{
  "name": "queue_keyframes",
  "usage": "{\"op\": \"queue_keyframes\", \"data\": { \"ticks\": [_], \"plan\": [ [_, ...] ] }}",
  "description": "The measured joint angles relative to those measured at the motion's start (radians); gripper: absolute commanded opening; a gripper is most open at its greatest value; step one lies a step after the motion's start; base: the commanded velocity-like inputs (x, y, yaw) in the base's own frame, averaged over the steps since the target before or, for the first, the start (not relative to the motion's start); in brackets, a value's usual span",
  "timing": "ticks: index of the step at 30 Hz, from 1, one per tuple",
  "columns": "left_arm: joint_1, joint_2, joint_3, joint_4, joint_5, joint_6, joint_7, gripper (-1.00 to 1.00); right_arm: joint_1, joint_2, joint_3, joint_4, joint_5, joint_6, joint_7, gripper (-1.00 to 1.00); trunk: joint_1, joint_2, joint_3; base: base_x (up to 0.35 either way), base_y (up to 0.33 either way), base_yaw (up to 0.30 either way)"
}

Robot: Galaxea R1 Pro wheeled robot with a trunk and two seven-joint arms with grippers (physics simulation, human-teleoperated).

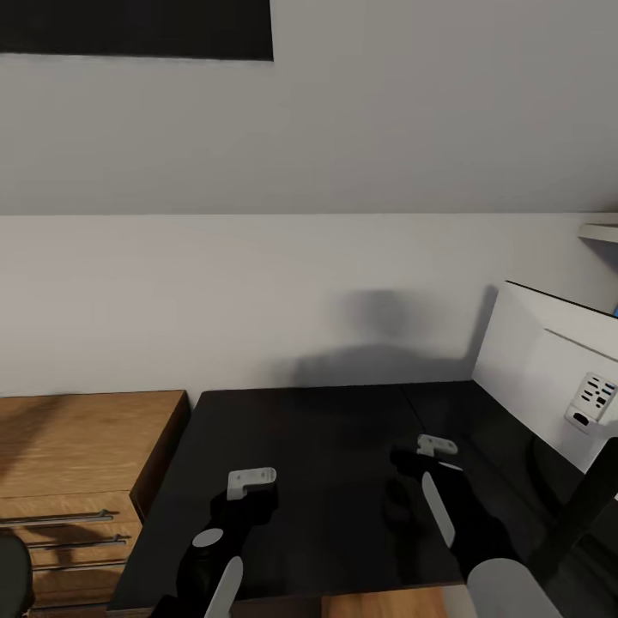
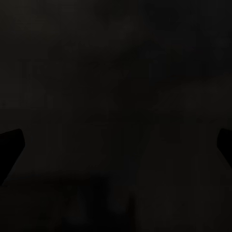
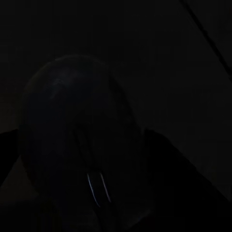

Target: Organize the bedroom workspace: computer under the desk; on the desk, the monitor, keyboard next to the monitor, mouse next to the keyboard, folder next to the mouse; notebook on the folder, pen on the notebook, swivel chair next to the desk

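The black desk [image 1: 326,429] lies under both arms, against a white wall. On its right end the monitor [image 1: 541,360] stands with its white back toward me, on a thin black arm [image 1: 584,515]. My right gripper [image 1: 403,481] hangs low over the desk's middle right. In the right wrist view its fingers [image 3: 164,164] press on both sides of the rounded black mouse [image 3: 72,125]. My left gripper [image 1: 245,515] hovers over the desk's left part. In the left wrist view its fingertips [image 2: 9,145] sit far apart with only the dark desk top [image 2: 116,116] between them.
A light wooden drawer unit [image 1: 77,446] with metal handles stands against the desk's left end. A white shelf edge [image 1: 601,230] juts out above the monitor. A dark panel [image 1: 137,26] hangs high on the wall at the left.
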Motion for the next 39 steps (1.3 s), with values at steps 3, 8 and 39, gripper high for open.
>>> {"op": "queue_keyframes", "data": {
  "ticks": [3, 8, 39],
  "plan": [
    [0.001, 0.000, 0.000, 0.000, 0.000, 0.000, 0.000, 1.00, 0.001, 0.001, 0.010, -0.002, 0.000, 0.001, 0.000, -1.00, 0.000, 0.000, 0.000, 0.000, 0.000, 0.000],
    [0.001, 0.000, 0.000, 0.000, 0.000, 0.000, 0.000, 1.00, 0.004, 0.003, 0.016, -0.022, -0.001, 0.010, -0.001, -1.00, 0.000, 0.000, 0.000, -0.059, 0.045, 0.000],
    [0.001, 0.000, -0.001, 0.001, -0.002, 0.000, 0.000, 1.00, 0.006, 0.014, 0.023, -0.024, 0.001, 0.012, -0.006, -1.00, 0.000, 0.000, -0.028, -0.205, 0.167, -0.108]
  ]
}}
